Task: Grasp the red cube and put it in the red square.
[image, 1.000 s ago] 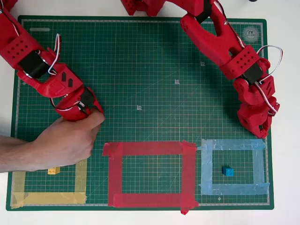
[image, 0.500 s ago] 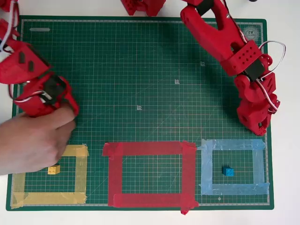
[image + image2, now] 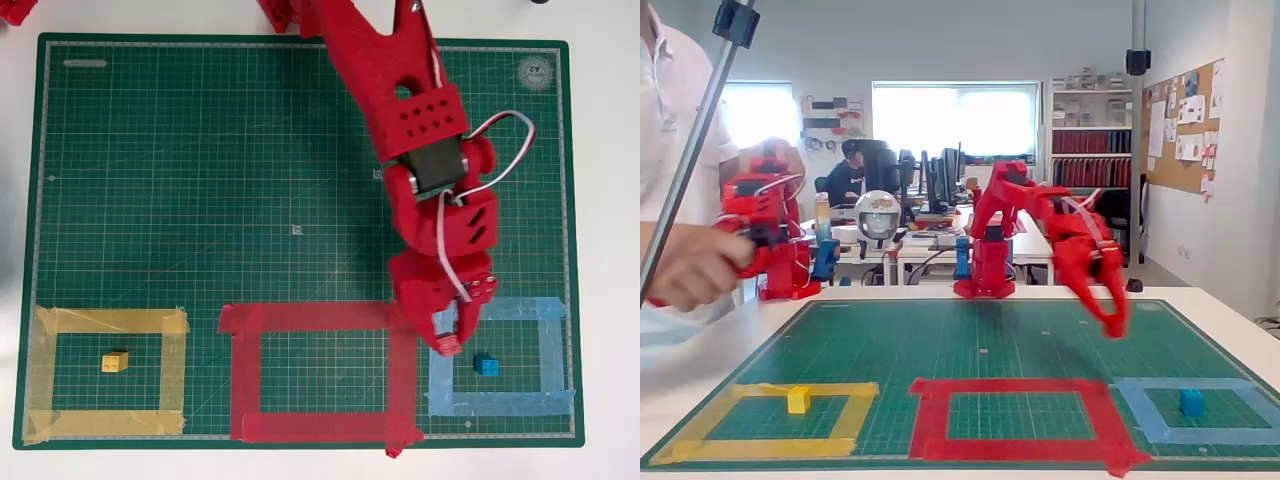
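At fingertips: small red plastic lump, maybe the studded red cube [image 3: 447, 347], red on red, unsure | red two-finger gripper [image 3: 450, 338] above left strip of light-blue tape frame [image 3: 500, 403], just right of wide red tape square [image 3: 320, 427] | finger state: nearly closed, most likely on a held thing

This is an office that doubles as a robotics lab. Behind the white counter [image 3: 1220, 310] with its green cutting mat [image 3: 980, 340], the fixed view shows desks crowded with monitors [image 3: 940, 180], a seated person [image 3: 848, 172], bright windows [image 3: 955, 120], a bookshelf of binders [image 3: 1090, 125] and a cork pinboard [image 3: 1185, 130].
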